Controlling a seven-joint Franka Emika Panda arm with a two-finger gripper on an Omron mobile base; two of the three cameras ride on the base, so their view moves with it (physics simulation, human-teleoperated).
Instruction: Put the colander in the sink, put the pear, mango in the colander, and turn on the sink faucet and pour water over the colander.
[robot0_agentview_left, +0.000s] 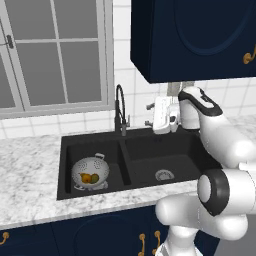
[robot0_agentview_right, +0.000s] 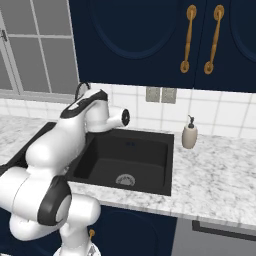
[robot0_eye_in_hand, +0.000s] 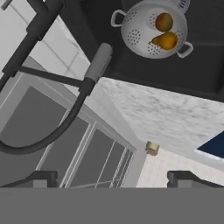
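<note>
- In the left basin of the sink (robot0_agentview_left: 67, 150) sits the colander (robot0_agentview_left: 90, 173), upright on its ring base, so the first step looks done
- Inside it lie two fruits, an orange-red one (robot0_eye_in_hand: 164, 21) and a yellow-orange one (robot0_eye_in_hand: 166, 40), side by side and touching; I take them for the mango and the pear, though which is which is too small to tell
- Both fruits are well inside the rim, so the loading step also reads as finished
- At the back edge of the sink, about over the divider between the basins, stands the faucet (robot0_agentview_left: 120, 110), its arched spout curving forward; no water is visible from it
- The gripper (robot0_agentview_left: 148, 114) hangs above the right basin, just right of the faucet and apart from it, fingers spread wide with nothing between them
- In the hand view the spout head (robot0_eye_in_hand: 98, 61) hangs between camera and colander, and it does not clearly sit over the colander
- What is left, by my judgement: reach the small side lever, turn the water on, and get the stream falling into the colander, possibly by swinging the spout toward the left basin
- Off to the right on the counter (robot0_agentview_right: 220, 170) a soap bottle (robot0_agentview_right: 189, 134) stands clear of the work
</note>
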